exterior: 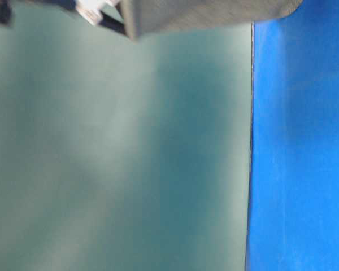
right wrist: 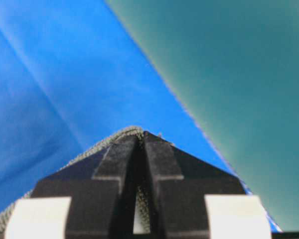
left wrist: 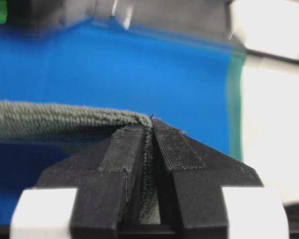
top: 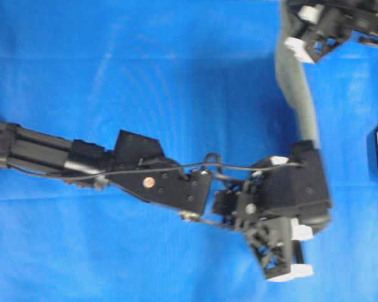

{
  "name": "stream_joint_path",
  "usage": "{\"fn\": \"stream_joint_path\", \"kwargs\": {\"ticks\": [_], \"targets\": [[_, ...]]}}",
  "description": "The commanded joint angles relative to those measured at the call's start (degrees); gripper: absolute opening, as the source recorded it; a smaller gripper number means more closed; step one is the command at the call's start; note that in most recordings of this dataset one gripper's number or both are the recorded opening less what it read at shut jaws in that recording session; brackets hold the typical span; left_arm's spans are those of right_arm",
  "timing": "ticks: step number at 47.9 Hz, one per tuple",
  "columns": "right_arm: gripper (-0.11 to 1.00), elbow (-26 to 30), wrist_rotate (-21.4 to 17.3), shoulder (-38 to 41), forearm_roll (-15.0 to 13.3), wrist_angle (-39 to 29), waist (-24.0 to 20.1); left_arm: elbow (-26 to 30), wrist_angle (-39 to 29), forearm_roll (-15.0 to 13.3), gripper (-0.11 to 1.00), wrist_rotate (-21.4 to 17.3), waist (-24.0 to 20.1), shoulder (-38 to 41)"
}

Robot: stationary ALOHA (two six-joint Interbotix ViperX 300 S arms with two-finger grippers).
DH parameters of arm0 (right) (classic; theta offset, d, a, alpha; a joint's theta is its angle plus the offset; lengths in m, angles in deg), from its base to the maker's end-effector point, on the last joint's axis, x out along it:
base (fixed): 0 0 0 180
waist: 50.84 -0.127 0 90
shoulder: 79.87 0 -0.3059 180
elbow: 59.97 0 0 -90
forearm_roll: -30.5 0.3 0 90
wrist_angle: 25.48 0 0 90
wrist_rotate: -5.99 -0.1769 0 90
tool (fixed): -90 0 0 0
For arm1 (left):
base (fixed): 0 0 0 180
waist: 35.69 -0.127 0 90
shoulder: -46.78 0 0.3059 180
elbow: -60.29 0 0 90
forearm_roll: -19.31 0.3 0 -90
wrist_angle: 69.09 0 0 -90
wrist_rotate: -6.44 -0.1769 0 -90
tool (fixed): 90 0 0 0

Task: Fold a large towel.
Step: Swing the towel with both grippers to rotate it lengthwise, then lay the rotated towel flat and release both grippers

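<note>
The towel point(top: 298, 82) hangs as a narrow grey-green band in the right part of the overhead view, strung between your two claws above the blue sheet point(top: 145, 94), with none of it seen lying flat. Your left claw point(left wrist: 150, 130) is clamped on it: in the left wrist view the cloth is pinched between the two black pads, and the rest of it runs off to the left edge of the frame. Your right claw point(right wrist: 139, 137), at the top right corner of the overhead view, is also closed on the towel, with a sliver of grey weave showing between its pads and at its lower left. In the table-level view a grey fold of cloth sits along the top edge, held up off the surface. Judging by this, you are mid-carry with an edge gripped at two points; whether any fold is already made cannot be told. What is left, I'd say, is laying it down on the sheet and doubling it over.
</note>
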Motion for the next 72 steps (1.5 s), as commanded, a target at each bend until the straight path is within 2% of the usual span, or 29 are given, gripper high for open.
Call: {"fn": "stream_joint_path", "kwargs": {"ticks": [1, 7, 14, 20, 25, 30, 42, 51, 54, 61, 64, 67, 69, 72], "targets": [[0.04, 5.01, 1.14, 6.15, -0.79, 1.76, 2.64, -6.42, 2.46, -0.53, 0.03, 5.19, 7.29, -6.42], [0.04, 8.26, 1.49, 13.45, -0.79, 7.03, 2.64, -18.9, 7.47, -0.44, 0.03, 10.9, 7.29, -12.13], [0.04, 12.3, 1.76, 21.09, -1.23, 13.27, 2.72, -34.19, 15.47, -0.62, 0.03, 15.38, 7.21, -19.42], [0.04, 15.21, 2.72, 25.75, -1.58, 16.17, 2.72, -43.42, 20.3, -0.7, 0.03, 18.54, 6.86, -23.73], [0.04, 15.38, 3.87, 26.19, -1.67, 18.19, 3.43, -48.08, 22.32, -0.7, 0.03, 19.07, 5.8, -24.52], [0.04, 15.29, 5.19, 26.28, -1.76, 19.6, 3.69, -49.31, 22.41, -0.44, 0.03, 18.63, 4.31, -24.08], [0.04, 15.29, 8.26, 26.37, -1.76, 21.8, 3.69, -48.25, 22.32, -0.53, 0.03, 14.06, 2.11, -23.03], [0.05, 15.38, 10.37, 26.37, -1.76, 22.76, 3.69, -47.46, 21.62, -0.44, 0.04, 13.62, 1.58, -22.68], [0.1, 15.38, 11.43, 26.37, -1.76, 22.76, 3.69, -47.29, 21.18, -0.53, 0.14, 13.62, 1.49, -22.59], [0.52, 15.38, 13.62, 26.28, -1.76, 22.76, 3.69, -46.49, 20.13, -0.53, 0.56, 13.8, 1.49, -22.76], [0.65, 15.38, 14.24, 26.02, -1.76, 22.76, 3.69, -46.14, 19.07, -0.53, 0.73, 13.89, 1.49, -23.12], [0.64, 15.38, 14.41, 25.49, -1.76, 22.76, 3.69, -45.7, 16.96, -0.53, 0.85, 13.89, 1.58, -24.17], [0.61, 15.29, 14.41, 24.79, -1.76, 22.76, 3.69, -45.53, 15.47, -0.53, 0.85, 13.8, 1.49, -25.05], [0.61, 15.12, 14.41, 23.38, -1.76, 22.76, 3.6, -45.18, 12.74, -0.53, 0.84, 13.36, 1.49, -26.98]]}}
